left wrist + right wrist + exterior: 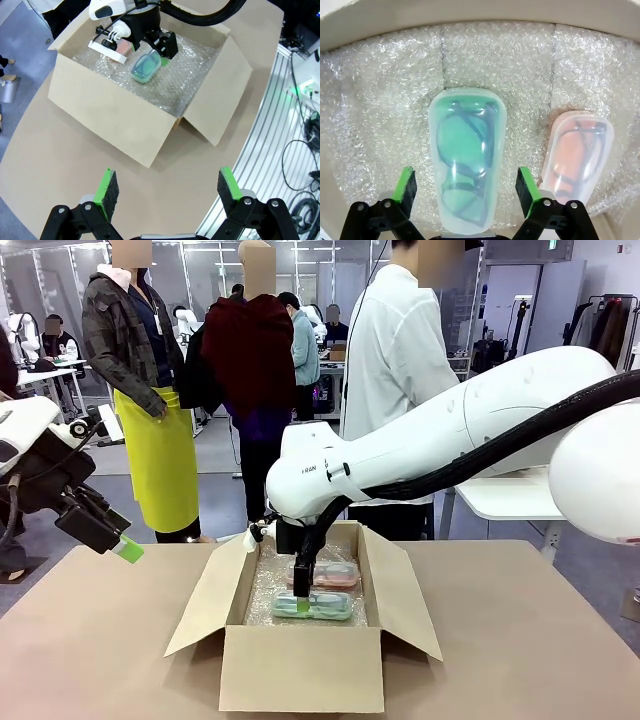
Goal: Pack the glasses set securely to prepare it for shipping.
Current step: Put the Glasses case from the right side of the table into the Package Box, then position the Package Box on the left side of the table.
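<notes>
— Green-padded right end effector: gripping?
— No; it hung wide open astride the mint-green translucent glasses case, pink translucent case alongside, on bubble wrap in the brown cardboard box.
— Left end effector?
— Open, empty, above the tan surface; people stood beyond.

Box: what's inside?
Bubble wrap lines the box; a mint case and a pink case lie side by side on it, spectacles visible in each. The wrap covers the box floor. The open right gripper straddles the mint case.

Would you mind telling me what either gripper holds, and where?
Nothing: the right gripper straddles the mint green case, open; the left gripper is open too.
</notes>
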You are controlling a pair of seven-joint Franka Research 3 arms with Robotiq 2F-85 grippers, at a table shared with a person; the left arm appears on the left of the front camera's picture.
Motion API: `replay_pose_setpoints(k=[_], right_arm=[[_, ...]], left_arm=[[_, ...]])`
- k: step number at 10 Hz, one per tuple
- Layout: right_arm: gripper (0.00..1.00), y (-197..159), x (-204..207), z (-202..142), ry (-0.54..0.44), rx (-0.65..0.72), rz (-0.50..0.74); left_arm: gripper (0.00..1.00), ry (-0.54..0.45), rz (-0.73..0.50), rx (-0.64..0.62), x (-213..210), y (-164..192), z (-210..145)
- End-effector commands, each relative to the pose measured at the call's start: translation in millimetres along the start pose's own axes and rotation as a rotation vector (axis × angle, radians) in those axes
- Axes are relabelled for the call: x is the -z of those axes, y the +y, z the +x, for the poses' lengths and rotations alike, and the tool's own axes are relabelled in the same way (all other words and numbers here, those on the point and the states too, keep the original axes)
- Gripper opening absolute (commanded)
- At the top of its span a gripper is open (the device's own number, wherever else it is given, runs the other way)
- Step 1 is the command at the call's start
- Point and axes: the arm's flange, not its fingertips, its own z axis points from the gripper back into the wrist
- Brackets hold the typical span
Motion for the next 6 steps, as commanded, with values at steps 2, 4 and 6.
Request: replay_pose_setpoints(k=[2,4,6], right_arm=[[1.00,1.0,-0.5,0.2,0.000,0.000,-0.001],[1.00,1.0,-0.5,0.2,0.000,0.000,-0.001],[1.00,1.0,-0.5,0.2,0.000,0.000,-0.001]], left_arm=[[1.00,-0.014,-0.019,0.003,-1.0,0.3,-0.6],[1.00,-0.014,-0.019,0.003,-1.0,0.3,-0.6],[1.00,-0.014,-0.019,0.003,-1.0,0.3,-0.6]])
